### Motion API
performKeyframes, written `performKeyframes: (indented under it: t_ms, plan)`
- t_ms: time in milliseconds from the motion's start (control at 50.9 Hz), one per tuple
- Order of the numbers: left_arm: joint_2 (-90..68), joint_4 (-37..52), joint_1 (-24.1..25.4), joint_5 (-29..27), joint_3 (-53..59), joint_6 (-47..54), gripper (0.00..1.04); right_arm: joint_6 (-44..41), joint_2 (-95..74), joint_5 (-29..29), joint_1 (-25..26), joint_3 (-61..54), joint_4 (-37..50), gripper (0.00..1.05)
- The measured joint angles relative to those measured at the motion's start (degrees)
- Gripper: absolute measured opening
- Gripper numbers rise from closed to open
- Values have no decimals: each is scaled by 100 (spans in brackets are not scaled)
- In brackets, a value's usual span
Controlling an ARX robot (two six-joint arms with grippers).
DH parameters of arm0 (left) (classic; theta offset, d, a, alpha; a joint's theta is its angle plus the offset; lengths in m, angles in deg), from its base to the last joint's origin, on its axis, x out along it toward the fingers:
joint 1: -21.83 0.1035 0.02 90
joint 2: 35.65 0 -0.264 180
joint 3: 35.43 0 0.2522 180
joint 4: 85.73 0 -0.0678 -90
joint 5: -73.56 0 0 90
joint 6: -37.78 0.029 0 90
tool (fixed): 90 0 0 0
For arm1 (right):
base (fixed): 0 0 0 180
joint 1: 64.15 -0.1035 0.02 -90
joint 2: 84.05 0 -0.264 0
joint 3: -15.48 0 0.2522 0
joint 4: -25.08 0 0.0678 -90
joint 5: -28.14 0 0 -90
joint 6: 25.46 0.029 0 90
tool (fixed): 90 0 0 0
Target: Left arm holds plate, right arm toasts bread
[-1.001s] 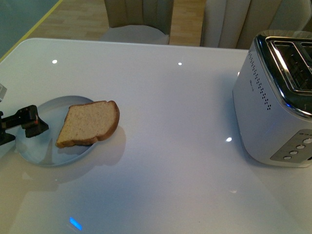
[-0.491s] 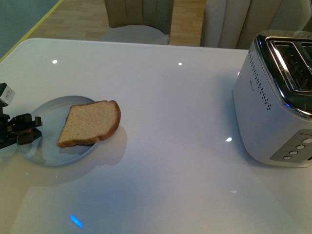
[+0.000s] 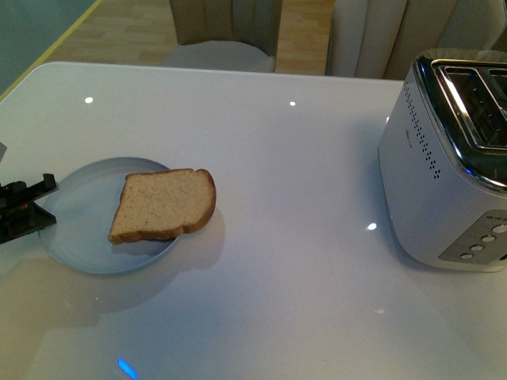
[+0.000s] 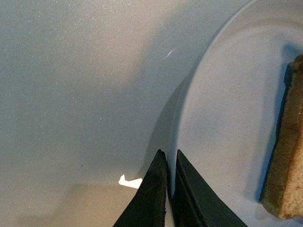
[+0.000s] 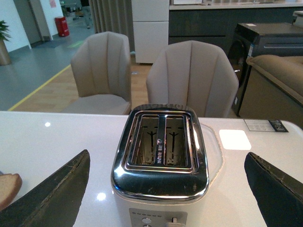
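Observation:
The pale blue-grey plate (image 3: 79,229) sits at the table's left with the bread (image 3: 164,204) lying on its right half, rounded end overhanging the rim. My left gripper (image 3: 36,207) is shut on the plate's left rim. In the left wrist view its black fingertips (image 4: 169,153) pinch the rim of the plate (image 4: 227,118), and the bread's crust (image 4: 286,156) shows at the edge. My right gripper (image 5: 166,153) is open, its fingers (image 5: 57,189) wide apart, hanging above the front of the silver toaster (image 5: 161,184). Both toaster slots are empty.
The toaster (image 3: 447,158) stands at the table's right edge with buttons on its near face. Two beige chairs (image 5: 191,78) are behind the table's far edge. A white card (image 5: 235,139) lies beside the toaster. A small white glare shows on the table by the left fingers.
The left gripper drew back from over the plate to its left rim and shut on it. The plate and bread have shifted a little to the right.

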Motion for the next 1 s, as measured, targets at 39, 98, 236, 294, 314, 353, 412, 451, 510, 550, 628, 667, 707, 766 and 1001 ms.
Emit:
performKeyframes:
  t_ms: [39, 98, 236, 294, 314, 353, 412, 451, 510, 550, 628, 667, 707, 766, 1001]
  plan:
    - [149, -24, 24, 50, 81, -83, 3, 0, 0, 0, 0, 0, 0, 96]
    - [380, -66, 63, 94, 190, -166, 3, 0, 0, 0, 0, 0, 0, 96]
    - [994, -249, 188, 232, 433, -350, 3, 0, 0, 0, 0, 0, 0, 96]
    - [1314, -424, 245, 293, 507, -402, 3, -2, 0, 0, 0, 0, 0, 96]
    - [1379, -466, 254, 297, 520, -404, 3, 0, 0, 0, 0, 0, 0, 96]
    - [1574, -588, 278, 317, 553, -413, 3, 0, 0, 0, 0, 0, 0, 96]
    - [2074, -994, 326, 317, 581, -407, 3, 0, 0, 0, 0, 0, 0, 96]
    - [2328, -1174, 328, 328, 581, -407, 3, 0, 0, 0, 0, 0, 0, 96]
    - [2750, -1547, 302, 376, 564, -411, 3, 0, 0, 0, 0, 0, 0, 96]
    - [2922, -1700, 278, 387, 533, -413, 3, 0, 0, 0, 0, 0, 0, 96]
    - [3381, -2164, 136, 404, 348, -433, 3, 0, 0, 0, 0, 0, 0, 96]
    - [3547, -2339, 44, 409, 238, -466, 3, 0, 0, 0, 0, 0, 0, 96]
    - [3718, -2524, -92, 431, 90, -501, 3, 0, 0, 0, 0, 0, 0, 96]
    - [3910, -2767, -317, 444, -114, -564, 3, 0, 0, 0, 0, 0, 0, 96]
    - [4116, -3322, -1110, 350, -616, -758, 3, 0, 0, 0, 0, 0, 0, 96]
